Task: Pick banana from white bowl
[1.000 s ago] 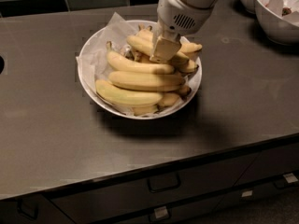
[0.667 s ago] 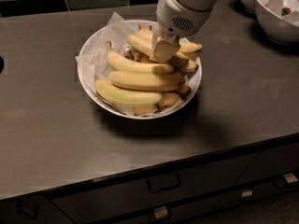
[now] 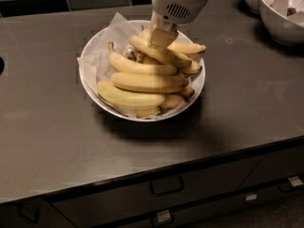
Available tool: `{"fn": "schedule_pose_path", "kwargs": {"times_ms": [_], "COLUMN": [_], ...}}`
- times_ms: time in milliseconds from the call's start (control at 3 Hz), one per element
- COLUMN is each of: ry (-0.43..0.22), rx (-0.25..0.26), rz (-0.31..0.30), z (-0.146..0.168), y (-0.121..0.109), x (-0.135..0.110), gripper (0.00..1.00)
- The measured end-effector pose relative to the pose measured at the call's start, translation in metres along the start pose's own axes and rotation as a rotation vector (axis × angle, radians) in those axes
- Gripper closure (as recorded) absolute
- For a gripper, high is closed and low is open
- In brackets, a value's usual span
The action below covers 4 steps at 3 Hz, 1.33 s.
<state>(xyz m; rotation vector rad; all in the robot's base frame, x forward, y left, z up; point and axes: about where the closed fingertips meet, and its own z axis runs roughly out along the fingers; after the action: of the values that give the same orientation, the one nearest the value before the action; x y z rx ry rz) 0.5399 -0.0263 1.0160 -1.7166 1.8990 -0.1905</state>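
The white bowl (image 3: 88,86), lined with crumpled white paper, sits on the dark counter at centre and holds several ripe yellow bananas. My gripper (image 3: 162,36) comes down from the top over the back of the pile. It is partly open at the topmost banana (image 3: 176,58), which lies slanting from upper left to lower right and sits slightly above the others. One pale finger (image 3: 163,38) shows in front of this banana; the other is hidden behind it. The banana's right end still rests on the pile.
Two smaller, deeper white bowls (image 3: 284,18) with reddish contents stand at the back right corner. The counter's front edge (image 3: 152,167) runs above drawers with handles. A dark rounded opening (image 3: 1,65) shows at the left edge. Dark tiles back the counter.
My gripper has risen a little. The top banana has stayed in place and still lies slanting above the others.
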Motion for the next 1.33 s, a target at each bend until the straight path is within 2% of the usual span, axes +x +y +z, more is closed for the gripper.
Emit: {"fn": "schedule_pose_path", "kwargs": {"times_ms": [1333], "ry": [0.014], "rx": [-0.008], "rz": [0.030], "z": [0.013], "y": [-0.006], "x": [0.010], "gripper": [0.61]}}
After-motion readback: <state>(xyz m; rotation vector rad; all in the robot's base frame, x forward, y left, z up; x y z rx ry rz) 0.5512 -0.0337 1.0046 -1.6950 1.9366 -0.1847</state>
